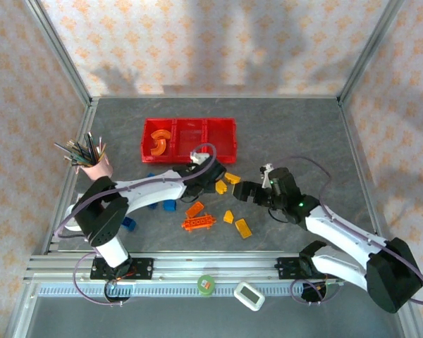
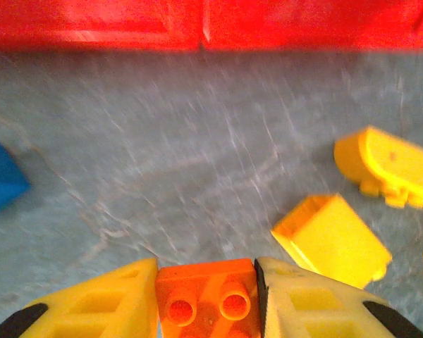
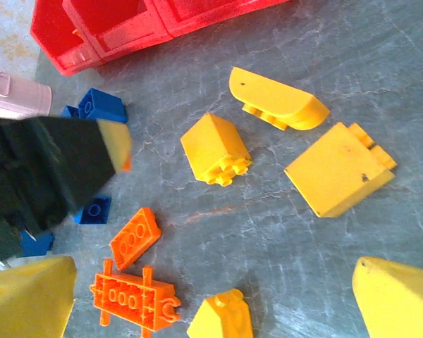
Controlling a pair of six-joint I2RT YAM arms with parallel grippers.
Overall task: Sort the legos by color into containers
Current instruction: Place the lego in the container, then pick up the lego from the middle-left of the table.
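Near the grey table's [image 1: 303,141] middle, just before the red three-bin plastic tray's [image 1: 190,158] near edge, the left gripper [image 2: 206,273] clamped a small orange plastic brick [image 2: 208,303], its stud pair running finger to finger and facing the wrist, while the right gripper [image 1: 241,191] gaped wide.

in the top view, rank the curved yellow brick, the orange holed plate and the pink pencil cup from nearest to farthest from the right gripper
1. curved yellow brick: just left of the right gripper and slightly beyond it
2. orange holed plate: farther left, lower in the view
3. pink pencil cup: far left side, clearly the farthest
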